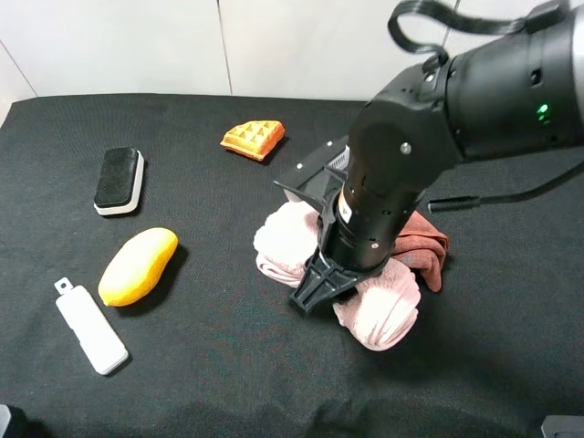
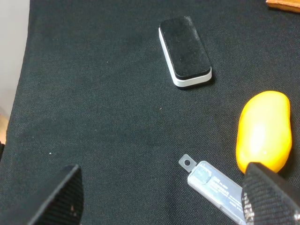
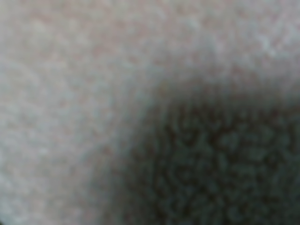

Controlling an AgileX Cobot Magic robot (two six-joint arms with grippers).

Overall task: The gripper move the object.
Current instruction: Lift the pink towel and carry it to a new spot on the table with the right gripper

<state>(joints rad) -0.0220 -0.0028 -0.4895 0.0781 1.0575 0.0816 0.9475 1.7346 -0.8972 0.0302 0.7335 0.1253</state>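
Pink towel [image 1: 290,239]: we see it bunched near the middle of the black tablecloth [image 1: 228,365], touching a dark red cloth [image 1: 431,245] on its right side.
Right gripper [image 1: 338,279]: pressed down into the towel; we cannot tell how its jaws stand, since its wrist view is only blurred pink fabric.
Left gripper [image 2: 164,201]: jaws spread wide above the tablecloth.
Yellow mango [image 1: 139,265]: left of the towel, apart.
White stick [image 1: 89,327]: just beside the mango.
Eraser [image 1: 119,180]: behind the mango.
Waffle [image 1: 253,139]: behind the towel.
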